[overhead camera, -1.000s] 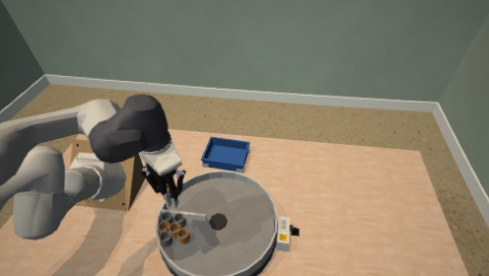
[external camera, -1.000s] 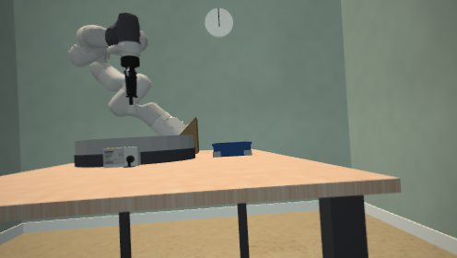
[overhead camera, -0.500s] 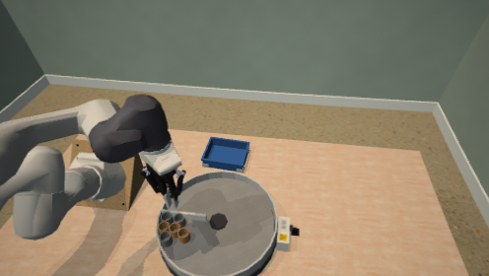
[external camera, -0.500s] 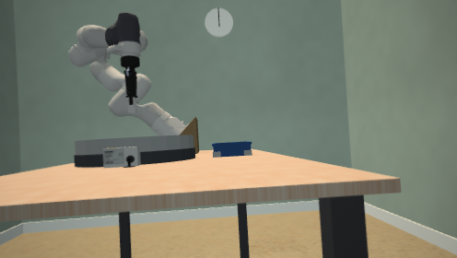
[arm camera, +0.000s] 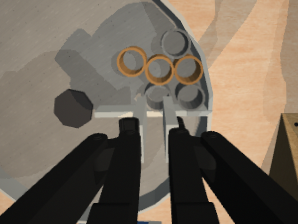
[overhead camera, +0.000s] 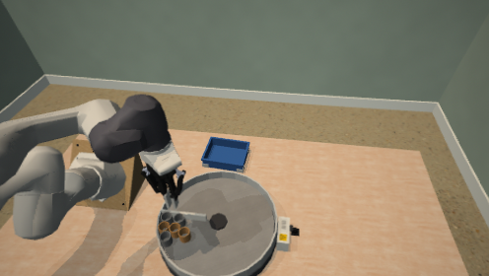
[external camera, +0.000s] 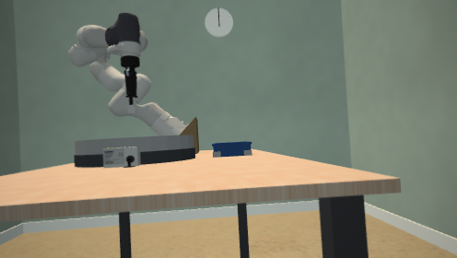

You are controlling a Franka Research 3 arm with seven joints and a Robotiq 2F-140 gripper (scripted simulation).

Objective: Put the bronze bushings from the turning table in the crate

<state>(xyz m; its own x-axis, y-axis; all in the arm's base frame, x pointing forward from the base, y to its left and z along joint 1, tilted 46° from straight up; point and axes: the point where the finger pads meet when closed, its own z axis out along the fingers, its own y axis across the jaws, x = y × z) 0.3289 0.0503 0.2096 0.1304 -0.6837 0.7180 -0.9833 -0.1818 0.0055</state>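
Arm's hand (external camera: 131,99) high above turning table (external camera: 138,145); blue crate (external camera: 231,148) beside it.

- The room is enclosed by plain grey-green walls (external camera: 276,74), seen behind and to either side of the claw (external camera: 131,99).
- A round white wall clock (external camera: 218,21) is mounted on the rear wall, above and to the right of the claw in the exterior view.
- A pale skirting board (overhead camera: 246,94) is run along the foot of the walls.
- The floor (overhead camera: 296,120) is covered in a speckled tan surface.
- A light wooden table (external camera: 230,177) is set below the claw and is carried on dark legs (external camera: 343,226).
- Soft, even lighting is indicated; faint shadows are cast on the table top beneath the claw.
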